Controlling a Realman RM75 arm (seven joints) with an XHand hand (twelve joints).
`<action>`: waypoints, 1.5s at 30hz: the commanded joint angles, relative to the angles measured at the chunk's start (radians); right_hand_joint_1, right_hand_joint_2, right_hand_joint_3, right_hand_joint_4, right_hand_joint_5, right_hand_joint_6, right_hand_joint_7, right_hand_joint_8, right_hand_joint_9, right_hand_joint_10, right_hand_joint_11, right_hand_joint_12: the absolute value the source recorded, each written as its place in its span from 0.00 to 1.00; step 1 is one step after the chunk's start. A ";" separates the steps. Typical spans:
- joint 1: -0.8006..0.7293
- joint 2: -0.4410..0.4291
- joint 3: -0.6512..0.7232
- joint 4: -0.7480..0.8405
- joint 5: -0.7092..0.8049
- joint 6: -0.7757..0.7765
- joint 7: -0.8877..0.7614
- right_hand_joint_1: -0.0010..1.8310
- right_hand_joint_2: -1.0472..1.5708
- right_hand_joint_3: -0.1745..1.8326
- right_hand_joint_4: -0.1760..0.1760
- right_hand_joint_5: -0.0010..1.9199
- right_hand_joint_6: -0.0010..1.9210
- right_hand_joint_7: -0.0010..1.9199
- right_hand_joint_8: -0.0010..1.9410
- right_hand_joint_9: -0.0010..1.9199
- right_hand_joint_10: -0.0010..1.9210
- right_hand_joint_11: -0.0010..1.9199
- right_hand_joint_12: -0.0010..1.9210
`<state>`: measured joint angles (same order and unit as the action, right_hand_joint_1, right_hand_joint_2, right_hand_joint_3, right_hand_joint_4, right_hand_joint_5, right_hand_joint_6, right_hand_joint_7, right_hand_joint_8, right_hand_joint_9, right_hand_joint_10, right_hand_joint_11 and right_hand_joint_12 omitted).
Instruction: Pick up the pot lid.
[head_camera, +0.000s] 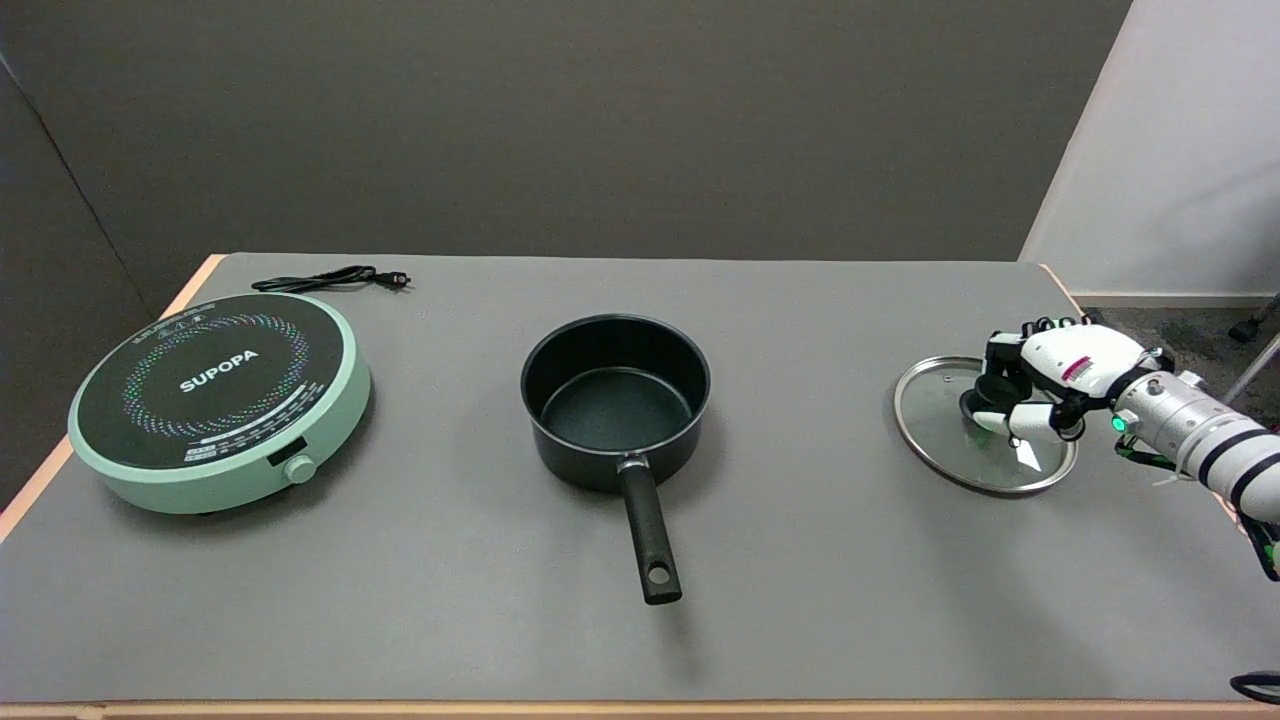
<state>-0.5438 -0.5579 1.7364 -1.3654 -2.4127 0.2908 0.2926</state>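
The glass pot lid (940, 425) with a metal rim lies at the right of the grey table, looking slightly tilted toward the camera. My right hand (1050, 385) reaches in from the right, and its fingers (1003, 348) and thumb close around the lid's black knob (983, 398) from both sides. The hand hides the lid's right part. The black saucepan (615, 400) stands uncovered at the table's middle, its handle pointing toward the near edge.
A mint-green induction cooker (220, 400) sits at the left, with its black power cord (330, 279) behind it. The table's right edge (1060, 285) runs close behind the hand.
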 joint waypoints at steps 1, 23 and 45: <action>0.034 0.002 0.012 -0.002 0.117 0.060 -0.004 0.64 0.84 0.20 0.30 0.32 0.76 0.44 0.70 0.35 0.91 0.18 0.68; 0.111 0.032 0.138 -0.063 0.204 0.081 0.005 0.65 0.81 0.22 0.31 0.36 0.72 0.48 0.64 0.39 0.88 0.26 0.68; 0.349 0.252 -0.089 -0.322 0.204 -0.070 0.205 0.66 0.80 0.23 0.31 0.38 0.69 0.51 0.59 0.45 0.85 0.31 0.71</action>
<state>-0.2997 -0.4339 1.7247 -1.5045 -2.2199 0.3136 0.3260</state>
